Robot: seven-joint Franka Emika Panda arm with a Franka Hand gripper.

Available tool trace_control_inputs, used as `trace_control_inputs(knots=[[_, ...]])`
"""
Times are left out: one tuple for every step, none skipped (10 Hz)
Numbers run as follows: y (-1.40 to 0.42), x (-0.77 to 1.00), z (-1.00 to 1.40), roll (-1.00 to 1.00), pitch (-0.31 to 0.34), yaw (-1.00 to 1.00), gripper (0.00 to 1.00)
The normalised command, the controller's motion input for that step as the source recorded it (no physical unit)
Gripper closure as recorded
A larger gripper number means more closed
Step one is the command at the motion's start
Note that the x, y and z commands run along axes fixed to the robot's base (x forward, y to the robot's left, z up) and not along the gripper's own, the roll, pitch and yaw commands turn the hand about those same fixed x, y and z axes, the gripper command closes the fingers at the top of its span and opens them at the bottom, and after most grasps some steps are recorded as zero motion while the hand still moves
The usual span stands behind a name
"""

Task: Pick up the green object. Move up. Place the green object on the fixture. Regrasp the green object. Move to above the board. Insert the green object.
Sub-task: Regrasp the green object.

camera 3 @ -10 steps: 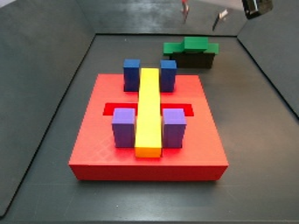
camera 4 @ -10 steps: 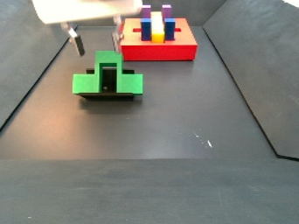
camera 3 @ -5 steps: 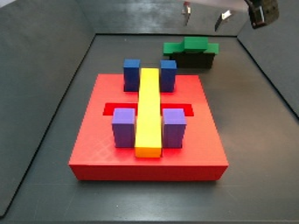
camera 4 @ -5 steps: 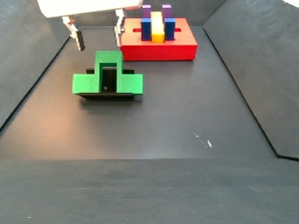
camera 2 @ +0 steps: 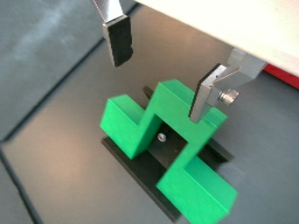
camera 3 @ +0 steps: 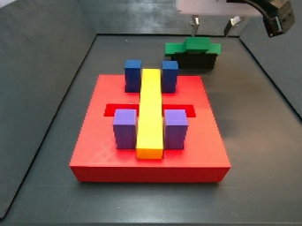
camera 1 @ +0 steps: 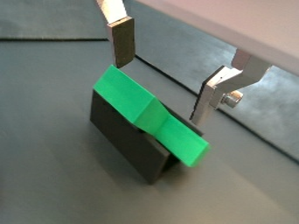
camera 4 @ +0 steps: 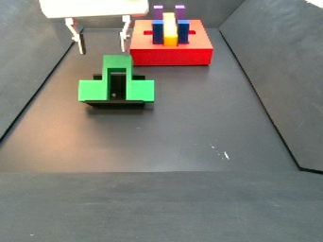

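Observation:
The green object (camera 4: pixel 116 85) rests on the black fixture (camera 4: pixel 117 105), its taller block in the middle and its two arms out to the sides. It shows in both wrist views (camera 1: pixel 146 114) (camera 2: pixel 163 131), with the fixture (camera 1: pixel 126 142) (camera 2: pixel 138 171) under it. My gripper (camera 4: pixel 101 38) hangs open and empty just above the piece, one finger over its middle block, the other off to one side, and neither touching it (camera 1: pixel 167 74) (camera 2: pixel 162 68). In a side view the gripper (camera 3: pixel 214 22) is over the green object (camera 3: pixel 193 46) and the fixture (camera 3: pixel 195 61). The red board (camera 3: pixel 94 146) lies apart from them.
The board (camera 4: pixel 171 55) carries two blue blocks (camera 3: pixel 133 69), two purple blocks (camera 3: pixel 124 128) and a long yellow bar (camera 3: pixel 150 110). Dark walls (camera 3: pixel 48 62) close in the floor on the sides and at the back.
The open gripper has shifted a little and levelled out above the green object. The green object and the board have not moved.

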Motion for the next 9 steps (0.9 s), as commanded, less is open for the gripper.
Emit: trace_control_inputs(knots=[[-0.09, 0.00, 0.22, 0.57, -0.500, 0.00, 0.00], [-0.10, -0.21, 0.12, 0.56, -0.426, 0.00, 0.00], [-0.10, -0.37, 0.15, 0.29, -0.389, 0.03, 0.00], [-0.14, -0.23, 0.05, 0.30, -0.391, 0.11, 0.00], [-0.16, -0.23, 0.00, 0.41, -0.380, 0.08, 0.00], [-0.17, -0.30, 0.00, 0.43, -0.360, 0.06, 0.00], [-0.18, -0.18, 0.00, 0.41, -0.337, 0.08, 0.00], [-0.17, 0.00, 0.00, 0.45, -0.260, 0.11, 0.00], [-0.15, 0.12, 0.00, 0.51, 0.000, 0.07, 0.00]])
